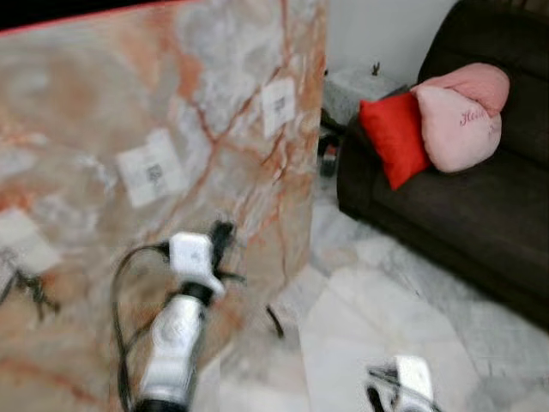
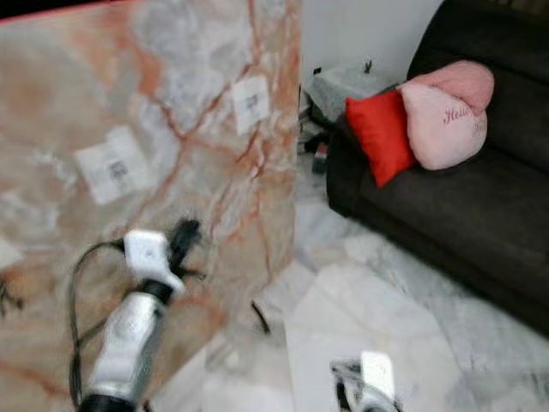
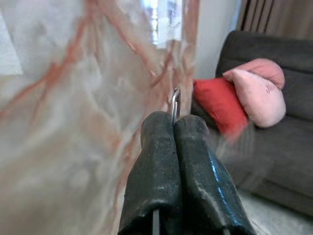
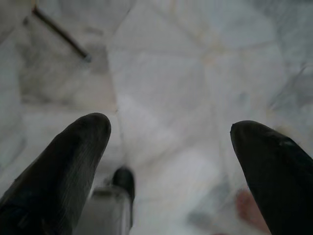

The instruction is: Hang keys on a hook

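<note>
**Item: keys pinched thin, hook not yet made out**

- Left gripper (image 3: 175, 128): centre of the left wrist view, fingers pressed together on a sliver of metal (image 3: 175, 103), by my guess the keys.
- Marble panel (image 1: 103, 112): left half of the head view, close beside that gripper. White tags (image 1: 151, 172) are stuck on it (no hook clearly visible through the blur).
- Right gripper (image 4: 171, 142): fingers spread wide, empty, over pale floor (image 4: 195, 73).
- Sofa (image 1: 480, 215), right of frame.
- Risk: so slight a grip may let the keys twist or drop if they scrape the panel.
</note>
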`<state>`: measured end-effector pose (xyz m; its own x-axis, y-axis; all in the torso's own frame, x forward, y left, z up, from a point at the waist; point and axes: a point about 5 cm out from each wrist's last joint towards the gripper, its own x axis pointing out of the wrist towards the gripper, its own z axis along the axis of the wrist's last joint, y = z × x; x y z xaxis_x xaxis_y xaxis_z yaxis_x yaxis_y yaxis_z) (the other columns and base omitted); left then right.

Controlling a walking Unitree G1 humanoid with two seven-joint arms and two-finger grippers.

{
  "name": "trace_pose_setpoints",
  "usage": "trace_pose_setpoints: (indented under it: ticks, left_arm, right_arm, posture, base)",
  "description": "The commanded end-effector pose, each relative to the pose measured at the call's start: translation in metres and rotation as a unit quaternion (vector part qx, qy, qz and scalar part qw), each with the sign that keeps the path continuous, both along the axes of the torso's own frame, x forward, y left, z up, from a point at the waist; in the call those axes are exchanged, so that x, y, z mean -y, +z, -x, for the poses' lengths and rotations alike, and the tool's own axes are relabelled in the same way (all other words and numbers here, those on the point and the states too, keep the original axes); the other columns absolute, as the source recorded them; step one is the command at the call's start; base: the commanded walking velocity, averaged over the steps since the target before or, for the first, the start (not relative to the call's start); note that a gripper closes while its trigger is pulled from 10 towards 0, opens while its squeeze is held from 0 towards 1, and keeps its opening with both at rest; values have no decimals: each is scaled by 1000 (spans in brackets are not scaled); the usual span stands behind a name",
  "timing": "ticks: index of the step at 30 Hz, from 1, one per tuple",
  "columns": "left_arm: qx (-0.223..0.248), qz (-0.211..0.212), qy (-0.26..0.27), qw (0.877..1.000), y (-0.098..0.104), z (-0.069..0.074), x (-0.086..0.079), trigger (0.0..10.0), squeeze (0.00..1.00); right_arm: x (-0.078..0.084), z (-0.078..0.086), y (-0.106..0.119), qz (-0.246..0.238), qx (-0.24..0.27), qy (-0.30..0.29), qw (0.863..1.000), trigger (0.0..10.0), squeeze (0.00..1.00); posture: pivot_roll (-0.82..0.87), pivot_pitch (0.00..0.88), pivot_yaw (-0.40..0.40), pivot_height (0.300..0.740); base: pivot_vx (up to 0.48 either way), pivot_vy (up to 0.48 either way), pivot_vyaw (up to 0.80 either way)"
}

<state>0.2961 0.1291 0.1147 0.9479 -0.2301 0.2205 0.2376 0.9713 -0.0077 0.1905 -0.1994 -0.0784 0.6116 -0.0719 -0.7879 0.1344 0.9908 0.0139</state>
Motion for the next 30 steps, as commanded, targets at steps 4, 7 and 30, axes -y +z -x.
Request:
trace_pose_setpoints:
  ticks: [4,7,30]
  left_arm:
    - [5,20,21,1000,5,-1,-12,10000,0]
    - [5,53,34,998,9,-2,-16,10000,0]
    - [27,159,39,986,37,-11,-36,10000,0]
  right_arm:
    - [-8,2,-2,-12,-4,1,1000,10000,0]
    - [-8,2,-2,-12,-4,0,1000,10000,0]
    - [-10,3,-3,-14,-5,0,1000,10000,0]
  posture:
    - [24,0,-67,740]
    - [23,0,-67,740]
    - [23,0,-61,740]
  base:
    - [0,0,0]
    - [0,0,0]
    - [0,0,0]
